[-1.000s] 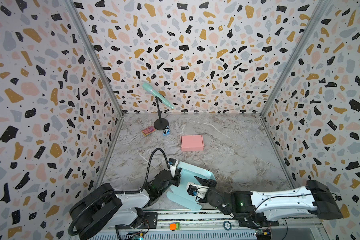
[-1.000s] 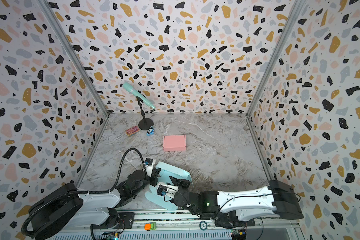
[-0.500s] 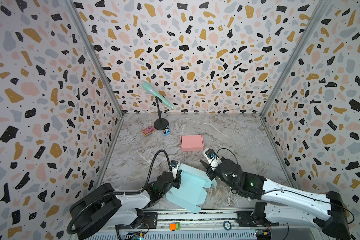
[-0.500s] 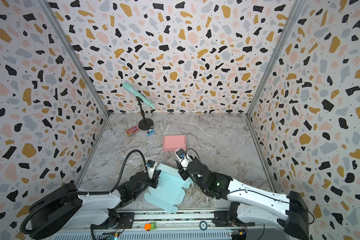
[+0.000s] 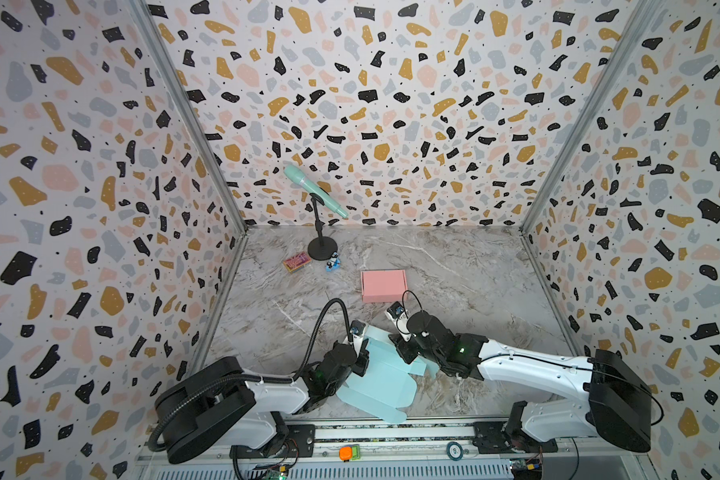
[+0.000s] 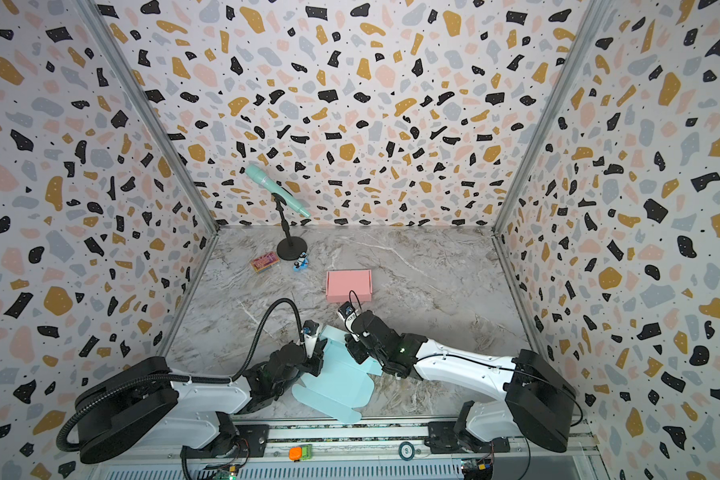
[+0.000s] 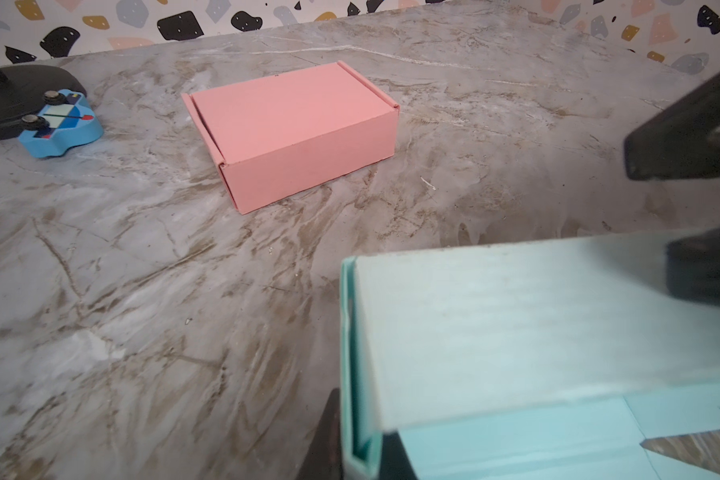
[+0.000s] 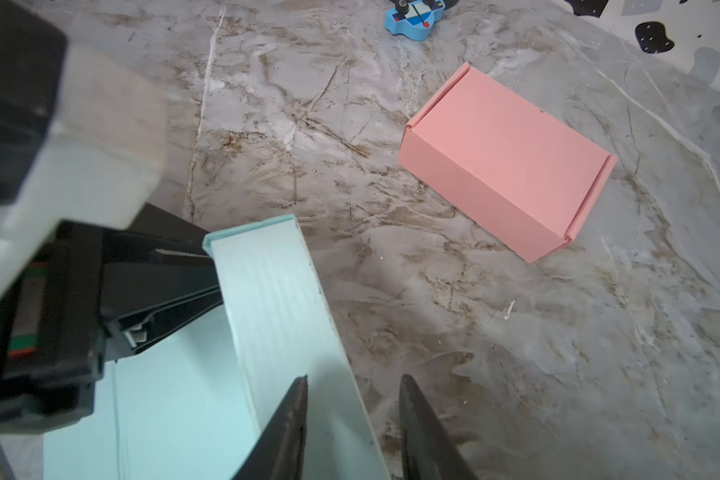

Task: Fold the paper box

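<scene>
Box [image 5: 377, 386]: teal, part-folded, lower centre.
Left gripper [image 7: 362, 419]: clamped on its wall.
Right gripper [image 8: 354, 378]: jaws apart, straddling that wall.

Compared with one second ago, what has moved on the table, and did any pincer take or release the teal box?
The right pincer swung from the near front of the teal paper box round to its far right corner; it is open astride a raised wall. The left pincer stayed clamped on that wall's other end. The box barely shifted; the pink box and microphone stand did not move.
</scene>
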